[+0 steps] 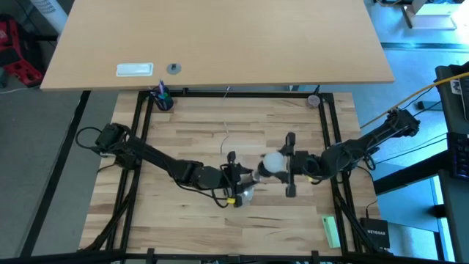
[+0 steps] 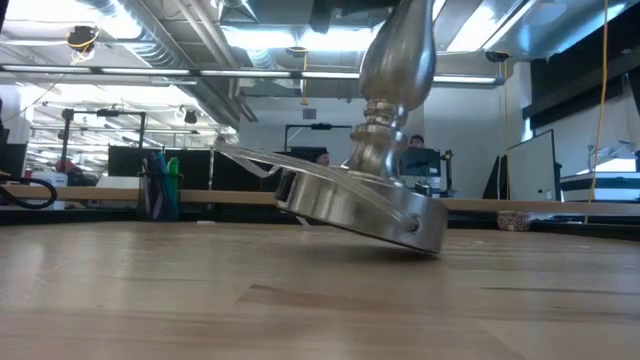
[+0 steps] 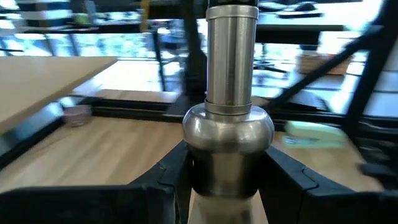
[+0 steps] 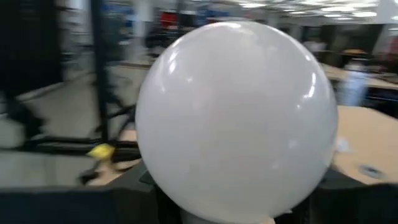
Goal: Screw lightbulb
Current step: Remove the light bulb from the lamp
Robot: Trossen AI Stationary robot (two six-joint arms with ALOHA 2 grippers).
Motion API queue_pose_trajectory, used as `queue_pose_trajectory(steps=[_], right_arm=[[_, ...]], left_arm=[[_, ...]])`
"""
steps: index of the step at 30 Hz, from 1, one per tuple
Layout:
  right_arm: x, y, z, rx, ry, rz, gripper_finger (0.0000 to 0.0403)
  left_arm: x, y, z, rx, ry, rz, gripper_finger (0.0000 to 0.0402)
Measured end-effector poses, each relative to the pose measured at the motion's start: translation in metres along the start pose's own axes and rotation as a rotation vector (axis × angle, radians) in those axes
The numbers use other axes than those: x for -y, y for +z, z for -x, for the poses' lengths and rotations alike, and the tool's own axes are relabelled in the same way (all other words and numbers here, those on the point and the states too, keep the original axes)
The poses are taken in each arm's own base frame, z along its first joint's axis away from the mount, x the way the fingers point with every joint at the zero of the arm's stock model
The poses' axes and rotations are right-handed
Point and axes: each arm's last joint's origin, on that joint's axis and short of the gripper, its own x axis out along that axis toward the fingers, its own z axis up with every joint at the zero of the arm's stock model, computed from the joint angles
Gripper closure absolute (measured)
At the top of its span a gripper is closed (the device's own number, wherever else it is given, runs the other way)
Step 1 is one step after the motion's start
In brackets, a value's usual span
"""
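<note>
Two slender black jointed arms, matte, built of tubular links with bulkier rounded joint housings. Black cables loop loosely off each base. Left arm's black two-fingered claw (image 1: 236, 178) carries a small yellow tag or cable marker near its wrist. Right arm's black claw (image 1: 288, 166) has a long crossbar set across the link. Fingers (image 3: 292, 180) broad, dark, flat-faced, angular.

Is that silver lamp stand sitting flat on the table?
No. In the low view the stand's round base is tilted, one edge lifted off the table.
</note>
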Motion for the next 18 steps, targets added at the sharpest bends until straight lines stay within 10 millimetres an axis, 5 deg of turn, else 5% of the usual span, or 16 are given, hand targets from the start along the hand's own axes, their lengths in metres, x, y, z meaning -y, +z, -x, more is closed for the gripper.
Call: queue_pose_trajectory(steps=[10,18], right_arm=[[-0.012,0.006,0.009,0.078,0.594,0.02,0.0215],[-0.016,0.004,0.009,0.08,0.685,0.024,0.024]], left_arm=[[0.006,0.005,0.0,0.033,-0.389,0.0,0.0276],[0.002,0.006,-0.003,0.023,-0.512,0.027,0.0276]])
